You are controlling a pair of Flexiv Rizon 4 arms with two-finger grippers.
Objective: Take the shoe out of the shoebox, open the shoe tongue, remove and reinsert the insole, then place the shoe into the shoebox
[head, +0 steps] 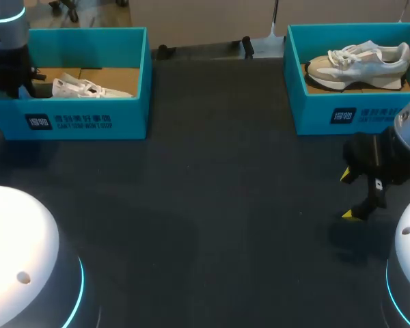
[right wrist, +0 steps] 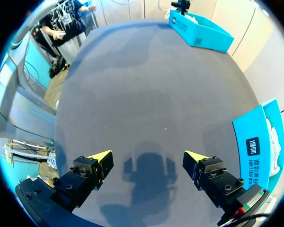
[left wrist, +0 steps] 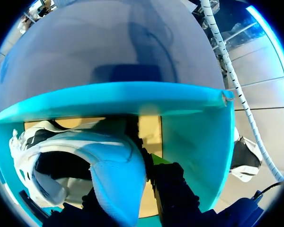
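Note:
A white shoe [head: 89,88] lies in the teal shoebox [head: 89,119] at the table's far left. My left gripper [head: 19,83] reaches down into that box at the shoe's heel end. In the left wrist view the shoe's heel [left wrist: 114,177] sits between the dark fingers [left wrist: 174,189], and the gripper [left wrist: 130,191] is shut on it, close to the box's wall [left wrist: 194,142]. My right gripper [head: 349,195] hangs open over the bare table at the right, with nothing between its yellow tips [right wrist: 149,158].
A second teal shoebox [head: 355,113] [right wrist: 258,151] at the far right holds a grey and white sneaker [head: 359,63]; its side shows beside the right gripper. The dark table [head: 219,205] stretches between the boxes. The left box [right wrist: 199,29] lies far to the left of the right gripper.

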